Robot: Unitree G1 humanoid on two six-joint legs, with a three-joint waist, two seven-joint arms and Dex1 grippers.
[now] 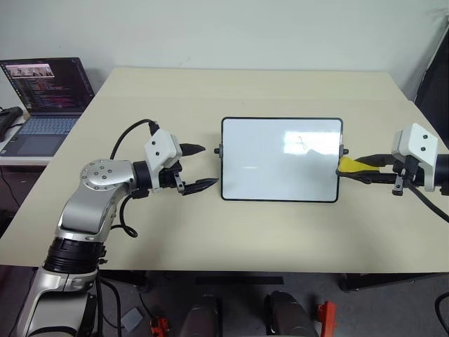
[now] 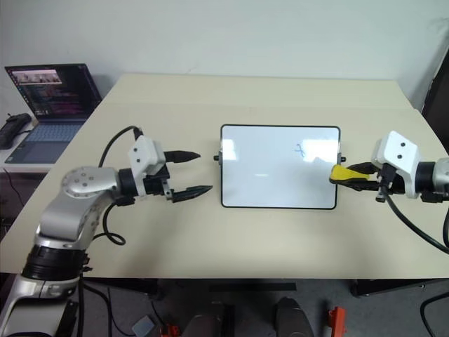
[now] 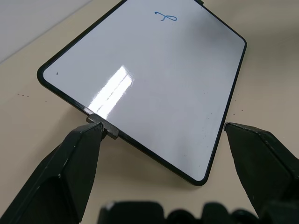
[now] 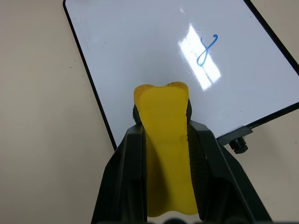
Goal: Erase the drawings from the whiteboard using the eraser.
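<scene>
- The table [image 1: 280, 232] carries the whiteboard [image 1: 259, 168], which lies flat at its centre, within reach of both arms.
- The laptop [image 1: 43, 98] stands well apart from the whiteboard, off its left side, clear of the work.
- The left gripper [image 1: 198, 167] hovers just beside the whiteboard's left edge, jaws spread and empty; judged to be placed there to steady the board.
- The right gripper [image 1: 372, 168] is clamped on the eraser [image 1: 349, 166], whose yellow tip overlaps the whiteboard's right edge, ready to sweep inward.
- One blue drawing [image 4: 207, 50] is visible in the whiteboard's upper right area, near the eraser.
</scene>
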